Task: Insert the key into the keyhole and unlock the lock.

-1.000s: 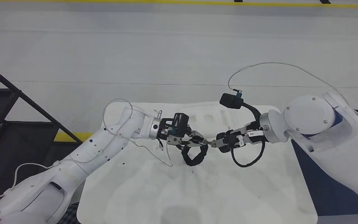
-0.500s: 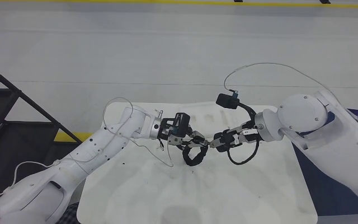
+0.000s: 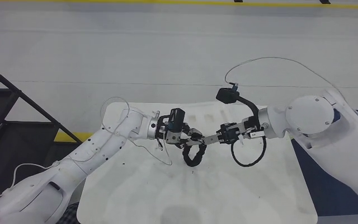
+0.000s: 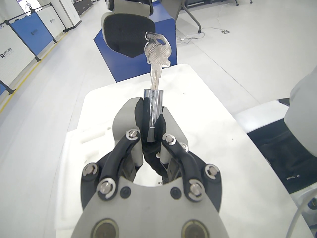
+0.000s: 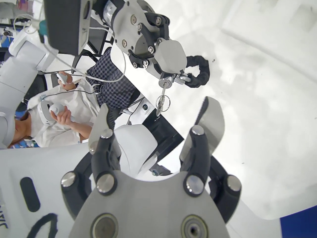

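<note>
The silver key [image 4: 157,53], dimpled on its head and carrying a ring, is sitting with its blade in the keyhole of the chrome lock [image 4: 153,110], held above the table [image 3: 251,190]. The left gripper [image 4: 151,115] is clamping the lock's barrel, its black cable loop [image 5: 200,73] curving out behind. The right gripper [image 5: 158,111] is standing open, fingers spread wide either side of the key's head. The table's rounded edges are lying well away from both

the top camera looks down from above the arms onto the white table [image 3: 268,190]. the wrist cameras sit close behind the left gripper [image 4: 151,111] and the right gripper [image 5: 158,107], facing each other across a small gap; all three views share the lock [image 4: 153,105] and key [image 4: 157,53].
</note>
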`<act>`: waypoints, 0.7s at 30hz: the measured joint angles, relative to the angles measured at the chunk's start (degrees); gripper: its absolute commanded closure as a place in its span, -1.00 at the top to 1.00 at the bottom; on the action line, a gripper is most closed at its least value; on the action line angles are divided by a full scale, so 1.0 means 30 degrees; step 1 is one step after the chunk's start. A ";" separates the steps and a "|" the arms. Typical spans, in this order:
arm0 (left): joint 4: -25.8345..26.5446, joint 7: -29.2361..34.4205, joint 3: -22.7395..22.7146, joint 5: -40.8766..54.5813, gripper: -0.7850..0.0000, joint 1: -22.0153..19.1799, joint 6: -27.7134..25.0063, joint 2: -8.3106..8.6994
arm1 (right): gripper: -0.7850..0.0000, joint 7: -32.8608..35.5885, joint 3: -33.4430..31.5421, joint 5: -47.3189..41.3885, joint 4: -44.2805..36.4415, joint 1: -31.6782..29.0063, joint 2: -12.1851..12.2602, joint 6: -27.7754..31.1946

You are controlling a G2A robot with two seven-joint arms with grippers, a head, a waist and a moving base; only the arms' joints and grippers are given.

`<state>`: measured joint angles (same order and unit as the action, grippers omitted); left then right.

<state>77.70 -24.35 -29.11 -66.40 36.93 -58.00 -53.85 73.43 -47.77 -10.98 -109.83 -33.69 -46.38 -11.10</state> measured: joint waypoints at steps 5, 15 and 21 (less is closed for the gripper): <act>0.0094 0.1399 0.0679 0.3173 -1.00 -0.0434 0.0000 0.0487 | 1.00 -0.0009 -0.1172 0.0237 -0.0063 -0.1028 0.0318 0.5168; 0.1517 0.5901 0.3640 0.8298 -1.00 -0.2664 0.0000 0.1707 | 1.00 -0.3836 -0.2361 0.5843 -0.1530 -0.4909 0.0907 0.9802; 0.1671 0.7794 0.5217 1.1118 -1.00 -0.4213 0.0000 0.2197 | 1.00 -0.5497 -0.2679 0.8285 -0.1158 -0.5838 0.0968 1.0602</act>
<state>82.71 -0.97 -13.46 -33.04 24.29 -58.00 -47.25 56.94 -55.81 13.87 -113.30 -51.20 -43.47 20.71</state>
